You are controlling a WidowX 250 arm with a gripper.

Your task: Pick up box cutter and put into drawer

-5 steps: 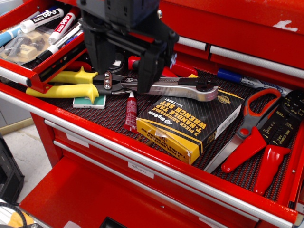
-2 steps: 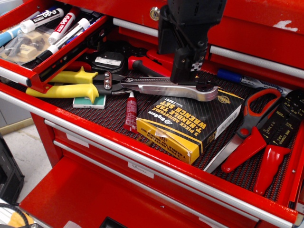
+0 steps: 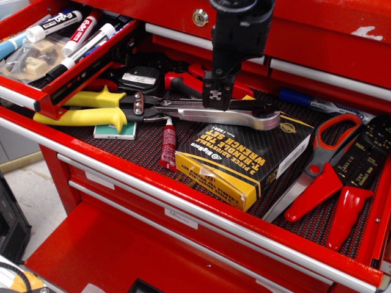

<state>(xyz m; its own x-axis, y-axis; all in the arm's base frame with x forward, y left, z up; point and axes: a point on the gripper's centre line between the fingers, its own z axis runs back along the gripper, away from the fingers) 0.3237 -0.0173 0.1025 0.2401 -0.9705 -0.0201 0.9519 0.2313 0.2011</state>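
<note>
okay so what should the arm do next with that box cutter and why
Probably ease down and close on the box cutter. The gripper sits right over its middle, and the cutter lies flat across the yellow-handled snips and wrench set box, apparently not yet lifted.

Workshop — red tool chest (image 3: 183, 207), snips (image 3: 91, 110), scissors (image 3: 321, 168), markers (image 3: 79, 33).

A second ago the gripper (image 3: 216, 104) hung wide open over the snips' end of the cutter (image 3: 223, 114), its black body filling the top of the view. Since then it has slid right along the cutter toward the knob end, turned edge-on so it looks narrow, and dropped until its tip sits right at the blade's silver body. Nothing beneath it has shifted.
</note>
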